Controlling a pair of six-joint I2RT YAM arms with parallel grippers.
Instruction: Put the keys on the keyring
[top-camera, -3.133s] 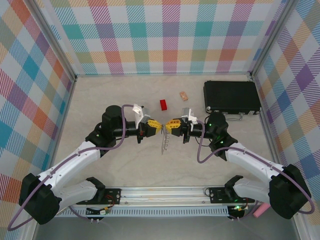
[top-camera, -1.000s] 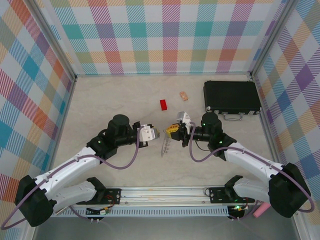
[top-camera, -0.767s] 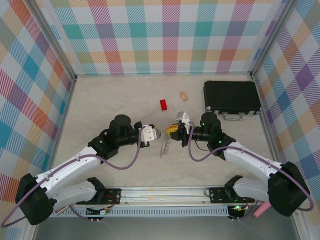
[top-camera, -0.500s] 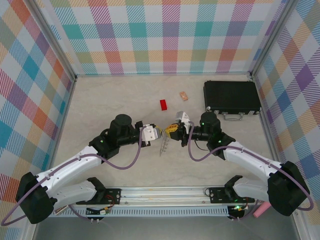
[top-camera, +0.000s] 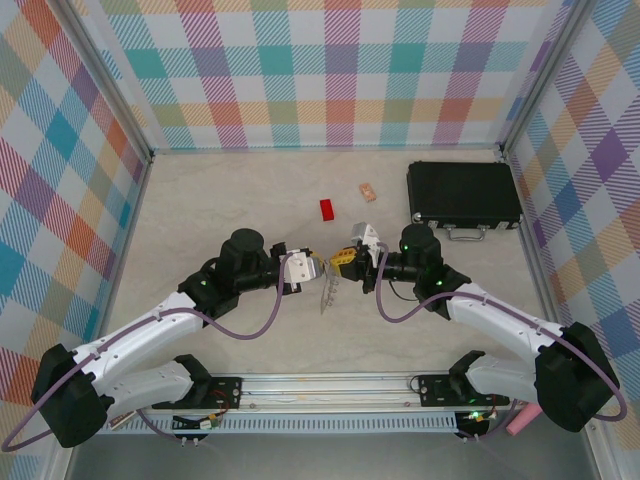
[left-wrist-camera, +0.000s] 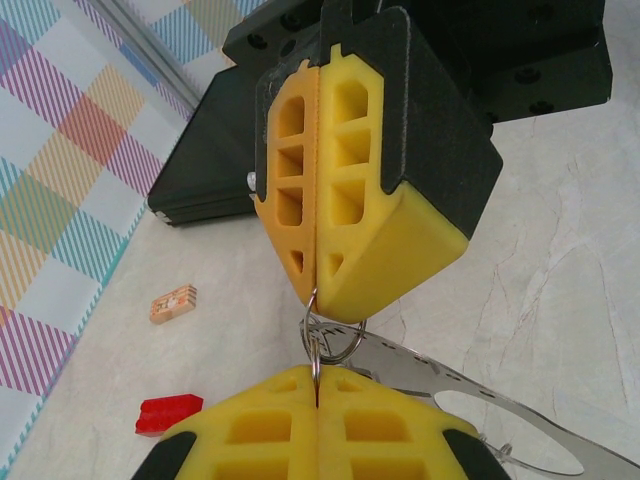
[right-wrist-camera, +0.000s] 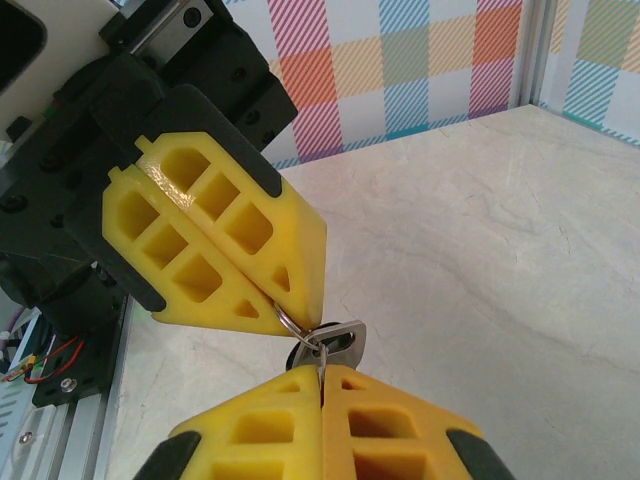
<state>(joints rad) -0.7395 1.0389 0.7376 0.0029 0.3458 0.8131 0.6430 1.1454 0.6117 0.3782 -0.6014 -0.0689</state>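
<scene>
My left gripper (top-camera: 320, 267) and right gripper (top-camera: 334, 266) meet tip to tip above the middle of the table, both shut. In the left wrist view my left gripper (left-wrist-camera: 316, 380) pinches a thin wire loop (left-wrist-camera: 318, 350). That loop links with a second wire loop (left-wrist-camera: 335, 335) pinched by the right fingers (left-wrist-camera: 340, 200). The flat grey keyring (left-wrist-camera: 470, 385) hangs from these loops and dangles below the tips (top-camera: 328, 290). In the right wrist view a small black-and-silver piece (right-wrist-camera: 342, 338), seemingly the key, hangs at the loops just above my right gripper (right-wrist-camera: 322, 372).
A red block (top-camera: 327, 209) and a small tan block (top-camera: 368, 191) lie on the table beyond the grippers. The black case (top-camera: 463, 193) sits at the back right. Checked walls close the table on three sides.
Since three seconds ago both wrists have turned about their axes. Over the last second the left gripper edged slightly right toward the right one; the ring still hangs between them.
</scene>
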